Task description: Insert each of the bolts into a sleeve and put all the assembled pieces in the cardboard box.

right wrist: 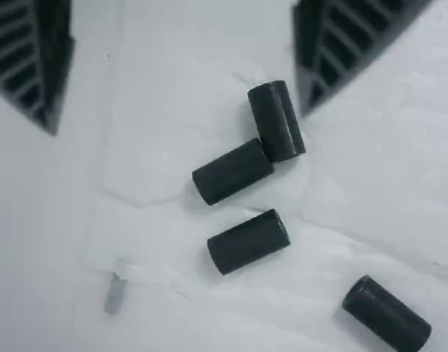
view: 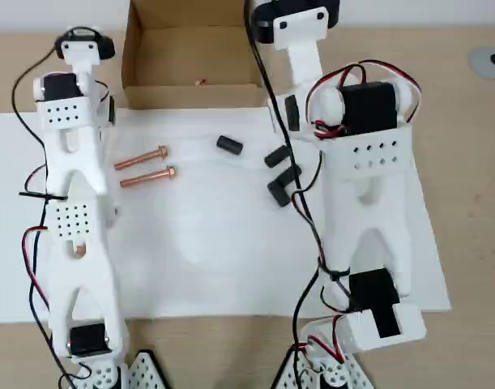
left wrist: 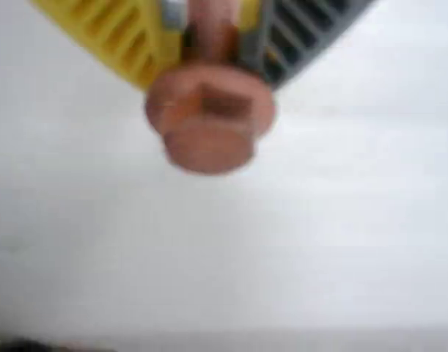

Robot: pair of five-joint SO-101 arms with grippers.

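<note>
My left gripper is shut on a copper bolt, whose head faces the camera between a yellow and a grey finger, above white paper. Two more copper bolts lie side by side on the paper next to the left arm. Several black sleeves lie near the right arm: one apart and a cluster of three. My right gripper hangs open above them, its black fingers on either side of the cluster, with the lone sleeve farther off.
The cardboard box stands open at the back of the table, with a small copper bit on its floor. White paper covers the work area between the arms. A small grey scrap lies on the paper.
</note>
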